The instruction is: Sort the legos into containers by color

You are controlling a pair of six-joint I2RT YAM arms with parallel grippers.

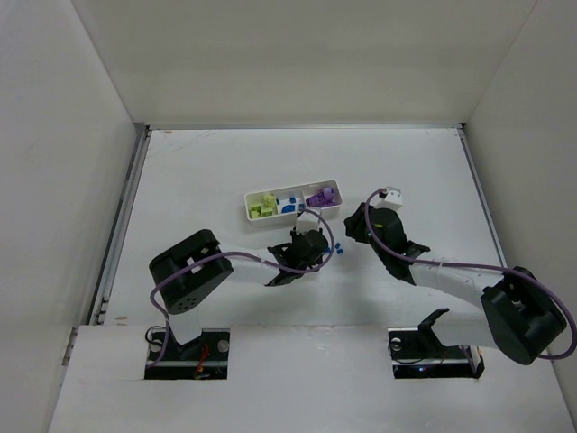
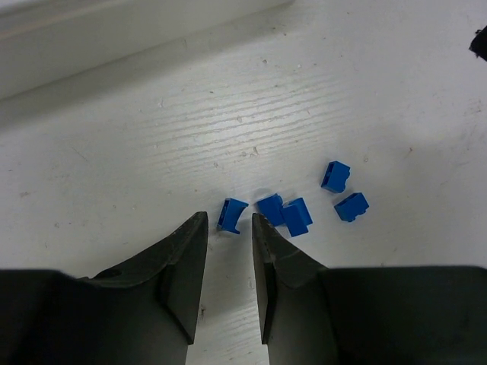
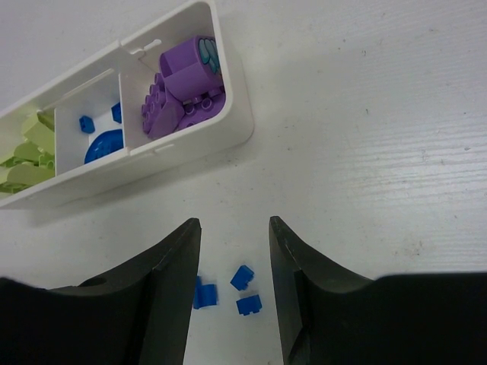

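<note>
Top external: a white table (image 1: pixel 225 162) boxed in by pale walls. The tray (image 1: pixel 248 206) lies at frame centre, with lime legos (image 1: pixel 262 207) in its left compartment, blue legos (image 1: pixel 288 205) in the middle and purple legos (image 1: pixel 323 196) on the right. The loose blue bricks (image 1: pixel 337 245) lie just below the tray's right end. The left gripper (image 1: pixel 315 245) sits just left of them and the right gripper (image 1: pixel 354 227) just right. Cannot tell either jaw state from here. Risk: both arms crowd one small cluster, so if both descend together the fingers may clash.

Left wrist: scuffed white surface. The left gripper (image 2: pixel 228 219) has its jaws parted a little, with nothing held. Five blue bricks lie ahead. The nearest brick (image 2: pixel 232 215) is tipped on edge right at the fingertips. To its right is a touching pair (image 2: pixel 295 216), and two more lie beyond. Risk: the gap looks barely wider than the brick, so an off-centre descent could flick it away or shove the pair.

Right wrist: same table, with the tray (image 3: pixel 236 114) at upper left. The right gripper (image 3: pixel 233 224) is partly open and empty. Three loose bricks (image 3: pixel 243 277) lie low in the frame between its fingers. Risk: the purple compartment is nearest, so an early release would drop blue among purple. A bumped tray would probably slide.
</note>
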